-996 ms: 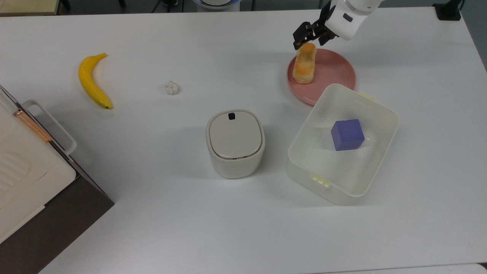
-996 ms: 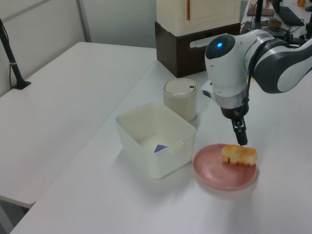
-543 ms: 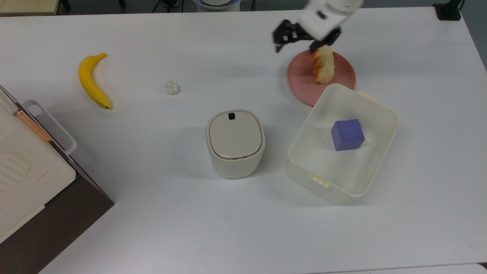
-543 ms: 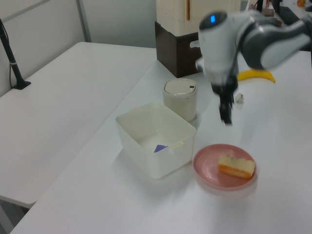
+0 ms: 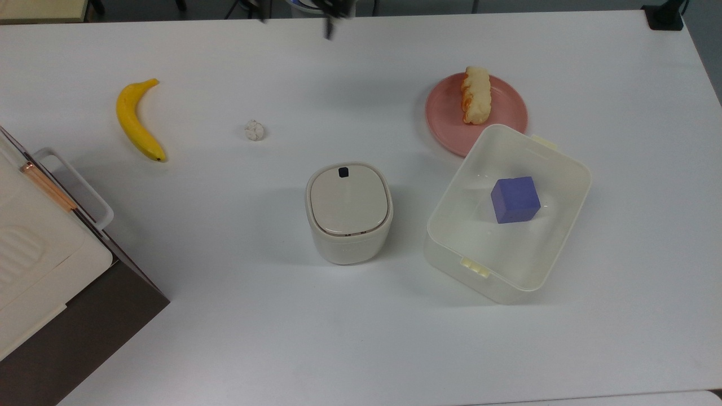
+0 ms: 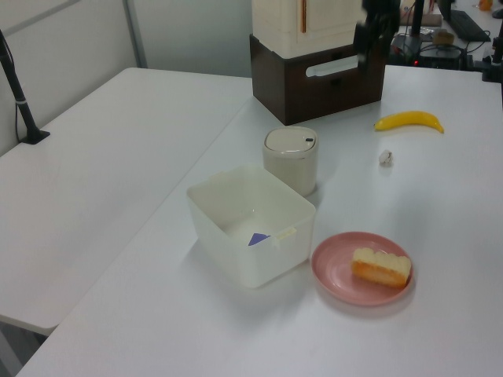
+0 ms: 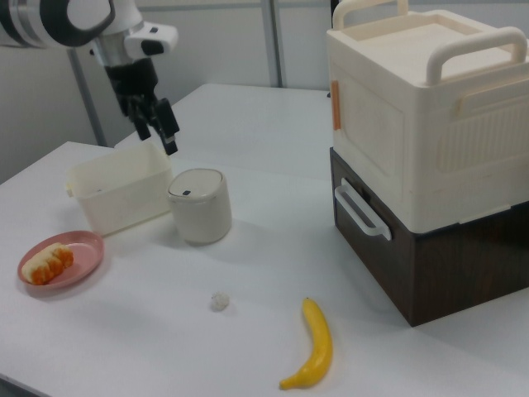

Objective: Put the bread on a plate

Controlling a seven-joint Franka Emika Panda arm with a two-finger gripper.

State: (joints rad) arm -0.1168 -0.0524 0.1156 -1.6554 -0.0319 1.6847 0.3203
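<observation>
The bread (image 5: 475, 95) lies on its side on the pink plate (image 5: 507, 110), at the back right in the top view; its orange-brown top faces the top view's right. It rests on the same plate (image 6: 338, 271) in the left view as bread (image 6: 382, 266), and nothing touches it. My gripper (image 7: 159, 141) hangs high above the table, open and with nothing in it, well away from the plate (image 7: 83, 252). In the left view the gripper (image 6: 369, 39) is a dark shape near the top edge.
A cream tub (image 5: 437, 225) holding a blue cube (image 5: 515, 199) stands right in front of the plate. A lidded cream canister (image 5: 349, 211) sits mid-table. A banana (image 5: 137, 121) and a small white lumpy ball (image 5: 254, 130) lie to the top view's left. A cream case on a brown box (image 5: 51, 265) fills the corner.
The gripper let go of the bread, which tipped from flat onto its side on the plate. The arm then rose and swung away toward the top view's upper left.
</observation>
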